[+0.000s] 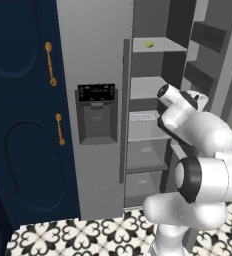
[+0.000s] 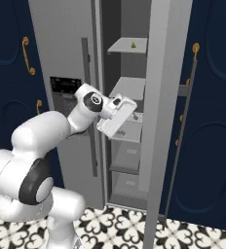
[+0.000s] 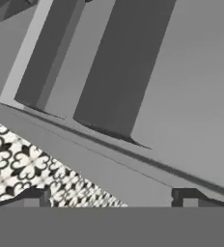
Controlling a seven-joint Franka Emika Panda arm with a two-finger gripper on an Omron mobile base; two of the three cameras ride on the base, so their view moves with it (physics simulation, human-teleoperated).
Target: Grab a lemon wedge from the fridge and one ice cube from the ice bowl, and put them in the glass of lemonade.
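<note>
A: White arm lower right; jaws spread wide, empty, facing open fridge.
B: Lemon wedge sits upper centre, top shelf.

The white arm reaches forward, elbow bent, its claw spread wide and empty.

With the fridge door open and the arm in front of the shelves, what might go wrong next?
1. The small yellow lemon wedge sits on the top shelf of the tall grey fridge, well above the open hand, so the reach up may be a stretch.
2. The wrist is close to the middle shelves and could clip one while rising.
</note>
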